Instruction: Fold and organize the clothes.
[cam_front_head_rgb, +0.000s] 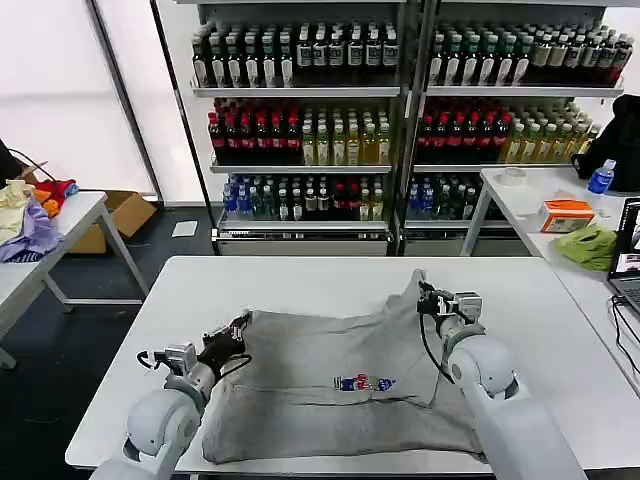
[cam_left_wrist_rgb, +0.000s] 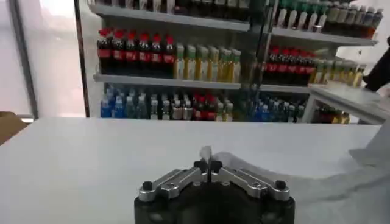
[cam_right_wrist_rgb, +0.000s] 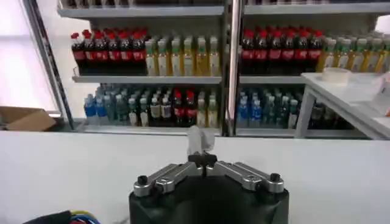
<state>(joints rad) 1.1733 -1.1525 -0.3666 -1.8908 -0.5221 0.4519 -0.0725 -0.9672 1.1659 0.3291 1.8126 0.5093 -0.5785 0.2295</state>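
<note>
Evidently a fold is underway: the light grey cotton shirt (cam_front_head_rgb: 340, 390) with a small multicolour chest print lies on the white bench (cam_front_head_rgb: 300, 275). Left pincer (cam_front_head_rgb: 238, 328) and right pincer (cam_front_head_rgb: 428, 297) are each closed, pinching its far corners. Next, I'd judge, both must carry that edge toward the near hem together.

Head view looks down from above over the bench (cam_front_head_rgb: 330, 275); both wrist views sit low, close behind each hand, facing the shared bottle shelves (cam_front_head_rgb: 400, 120).
</note>
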